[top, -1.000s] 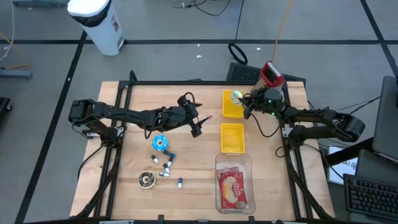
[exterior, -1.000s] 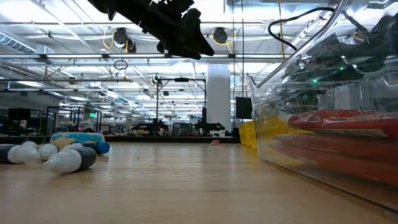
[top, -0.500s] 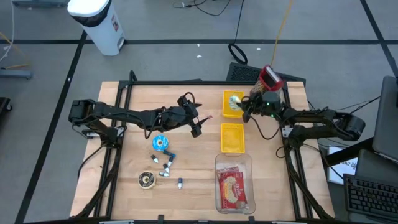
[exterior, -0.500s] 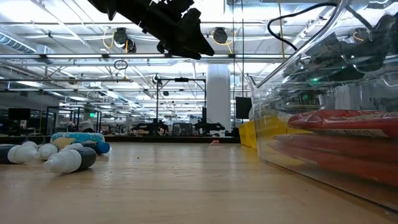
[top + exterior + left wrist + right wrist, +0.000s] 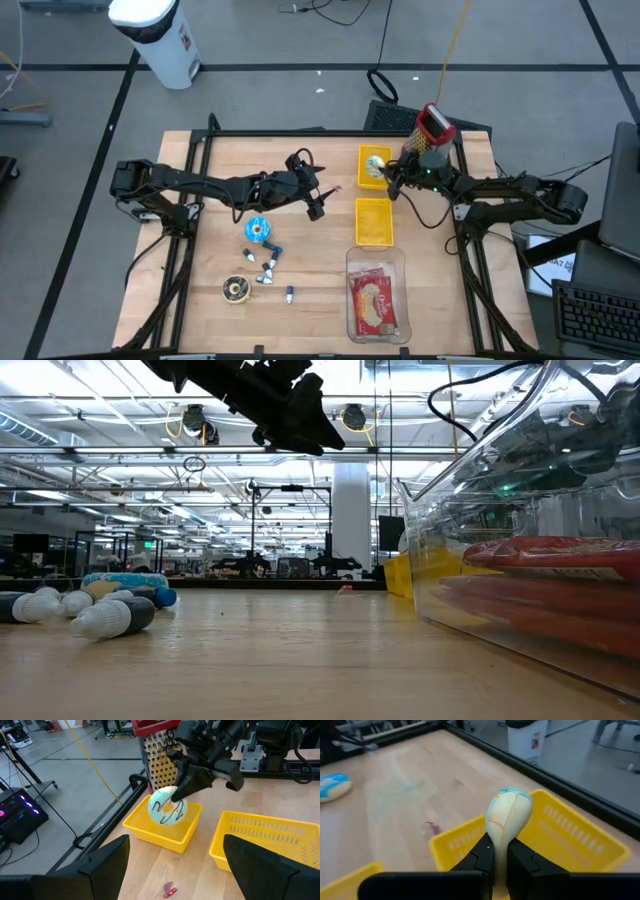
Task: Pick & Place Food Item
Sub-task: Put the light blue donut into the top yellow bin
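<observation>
Right hand (image 5: 176,796) clamped on donut (image 5: 167,806), pinching it edge-on so the disc stands upright between the 2 fingers; icing pale with blue and yellow streaks. Donut hangs just above the far bin (image 5: 165,827), inside its rim line, apparently not touching the floor of it. Key relation: bin is straight below the donut, so the drop looks like a plain release, no sideways travel needed. Disc's flat faces run along the fingers, so it should fall on edge and tip over; bin looks wide enough to catch it.

Right arm reaches in from the desk's right edge, forearm roughly level, wrist over the far bin in the high view (image 5: 373,167). A red-topped grater (image 5: 431,127) stands just behind the hand, on the desk near its back edge.

Near bin (image 5: 374,221) sits just in front of the far one, nothing visible in it. Clear tub (image 5: 374,297) with red packet is closer to the front.

Left hand (image 5: 316,207) wide open, holding nothing, hovering mid-desk, well apart from both bins, facing them. Small items (image 5: 258,231) lie on the desk (image 5: 200,200) below and in front of it. Right arm is the nearer one, by far.

Judgement: place step, nearly done.
</observation>
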{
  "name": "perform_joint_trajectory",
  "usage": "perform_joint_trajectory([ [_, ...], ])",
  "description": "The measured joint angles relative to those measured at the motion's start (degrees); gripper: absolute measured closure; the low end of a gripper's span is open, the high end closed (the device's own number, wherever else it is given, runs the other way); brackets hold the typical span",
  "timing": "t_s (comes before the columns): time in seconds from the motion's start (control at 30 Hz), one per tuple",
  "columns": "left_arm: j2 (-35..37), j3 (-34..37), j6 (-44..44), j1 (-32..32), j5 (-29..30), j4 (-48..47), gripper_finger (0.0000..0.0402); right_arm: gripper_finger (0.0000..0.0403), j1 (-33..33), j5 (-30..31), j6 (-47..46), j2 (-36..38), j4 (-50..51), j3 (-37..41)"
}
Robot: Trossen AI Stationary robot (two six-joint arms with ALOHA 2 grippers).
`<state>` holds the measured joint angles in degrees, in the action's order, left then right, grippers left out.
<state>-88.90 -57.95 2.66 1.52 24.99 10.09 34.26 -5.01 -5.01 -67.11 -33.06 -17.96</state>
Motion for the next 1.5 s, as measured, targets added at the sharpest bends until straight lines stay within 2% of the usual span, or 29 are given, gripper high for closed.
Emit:
perform_joint_trajectory([
  [0.33,0.0,0.0,0.04,0.0,0.0,0.0,0.0078,0.0388,-0.27,-0.75,0.23,-7.86,-3.58,-0.04],
  [0.5,0.0,0.0,0.04,0.0,0.0,0.0,0.0078,0.038,-0.27,-0.75,0.34,-9.01,-3.97,-0.04],
  [0.67,0.0,0.0,0.06,0.0,0.0,0.0,0.0078,0.0348,-0.27,-0.75,3.29,-9.01,-3.99,-0.04],
  [0.87,0.0,0.0,0.06,0.0,0.0,0.0,0.0078,0.0283,-0.29,-0.54,7.19,-9.01,-4.0,-0.04],
  [1.13,0.0,0.0,0.04,0.0,0.0,-0.01,0.0078,0.0214,-1.54,5.54,12.08,-9.01,-4.46,-0.04],
  [1.3,0.0,0.0,-0.07,0.0,0.0,-0.01,0.0078,0.0203,-2.94,7.12,13.7,-8.99,-6.02,-0.07],
  [1.5,0.0,0.0,-0.2,0.0,0.0,-0.02,0.0078,0.0205,-3.39,13.42,15.4,-8.97,-5.72,-0.07],
])
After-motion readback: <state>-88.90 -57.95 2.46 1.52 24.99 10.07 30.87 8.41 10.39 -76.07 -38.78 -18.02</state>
